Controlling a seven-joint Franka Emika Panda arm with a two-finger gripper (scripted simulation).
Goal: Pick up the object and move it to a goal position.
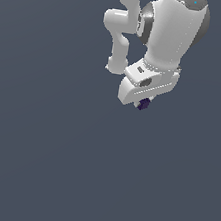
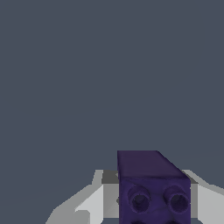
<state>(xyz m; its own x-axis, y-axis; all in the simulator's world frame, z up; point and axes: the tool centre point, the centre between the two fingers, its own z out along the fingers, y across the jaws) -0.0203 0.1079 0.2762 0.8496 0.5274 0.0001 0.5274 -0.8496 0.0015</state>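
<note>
The object [image 1: 144, 105] is a tiny dark purple-blue cube that pokes out just below the white hand in the exterior view. My gripper [image 1: 142, 102] is shut on it, up in the air in the upper right of that view. The wrist view shows the object [image 2: 151, 175] close up, with two round hollows on its near face. My gripper [image 2: 154, 204] holds it between white fingers [image 2: 98, 202] on either side. The hand hides most of the fingers in the exterior view. No goal marker shows in either view.
Plain dark grey-blue background fills both views. The white arm's links [image 1: 123, 28] rise out of the exterior view's top edge above the hand.
</note>
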